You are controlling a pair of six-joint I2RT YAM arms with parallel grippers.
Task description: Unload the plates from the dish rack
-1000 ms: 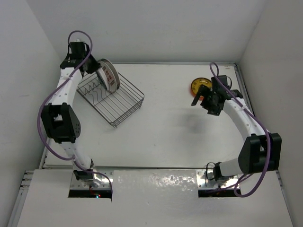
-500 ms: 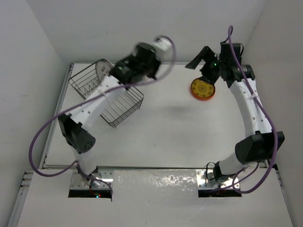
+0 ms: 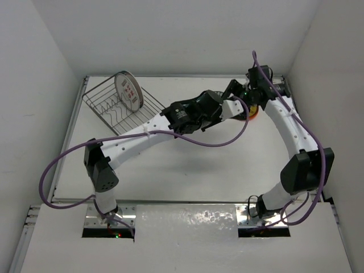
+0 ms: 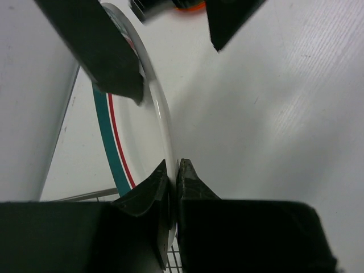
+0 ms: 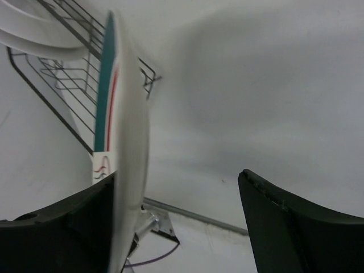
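White worktop (image 3: pixel 199 165), white walls. One dark wire dish rack (image 3: pixel 108 108) far left; two white green-and-red-banded plates (image 3: pixel 127 90) upright in it. Third banded plate (image 4: pixel 142 131) on edge, rim clamped in closed left tool (image 4: pixel 172 165); left arm stretched across to far right. Right tool (image 5: pixel 177 179) open, fingers astride that plate; right arm arched. One small orange plate (image 3: pixel 254 115) flat on worktop beside tools.

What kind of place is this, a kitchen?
Probably a robot test bench, not a kitchen: white walls around a table, two robot arms bolted to its edge, a wire dish rack with two plates.
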